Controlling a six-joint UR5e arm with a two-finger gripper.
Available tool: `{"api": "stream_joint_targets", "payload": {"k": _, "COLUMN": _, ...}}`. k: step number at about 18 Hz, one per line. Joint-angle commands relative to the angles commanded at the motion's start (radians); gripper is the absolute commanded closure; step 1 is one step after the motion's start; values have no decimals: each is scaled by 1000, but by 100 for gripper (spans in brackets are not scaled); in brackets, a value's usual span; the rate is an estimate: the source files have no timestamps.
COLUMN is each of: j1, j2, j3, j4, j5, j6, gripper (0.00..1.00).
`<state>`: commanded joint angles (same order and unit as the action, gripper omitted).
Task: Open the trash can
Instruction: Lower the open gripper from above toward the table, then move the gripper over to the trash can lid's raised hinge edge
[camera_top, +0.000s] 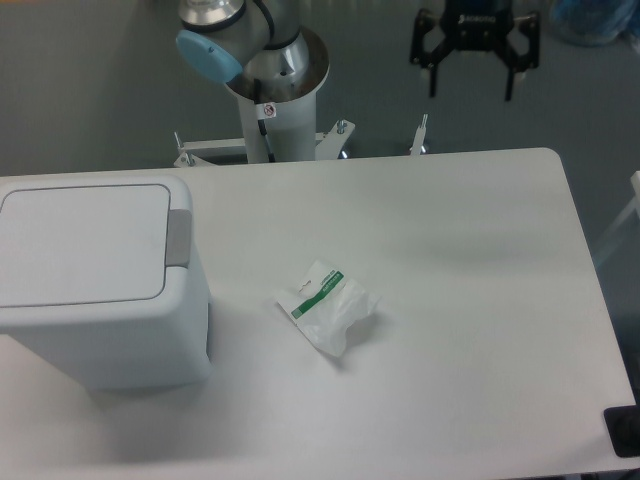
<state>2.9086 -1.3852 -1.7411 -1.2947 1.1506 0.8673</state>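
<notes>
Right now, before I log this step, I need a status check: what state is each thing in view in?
trash can: upright on the table, lid shut flat
grey push-button strip: untouched
gripper: open, empty, beyond the table's far edge
wrapper: crumpled, lying loose on the table, apart from the trash can

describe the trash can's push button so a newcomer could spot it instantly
Start at the white table and find the big boxy trash can at its left edge. Along the right side of its flat lid runs a narrow grey strip, the push button. It is the bin's only grey part; the nearby wrapper is white and green.
</notes>
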Motion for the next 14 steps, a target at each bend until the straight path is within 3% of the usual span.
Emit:
{"api": "stream_joint_targets", "payload": {"k": 7, "j1": -147, "j2": -22, "j3": 5, "j4": 29, "j5": -104, "j6": -218, "gripper": 0}}
{"api": "stream_joint_targets", "payload": {"k": 14, "j1": -218, "j2": -29, "j3": 2, "j4": 31, "j5": -235, "j6": -333, "gripper": 0}}
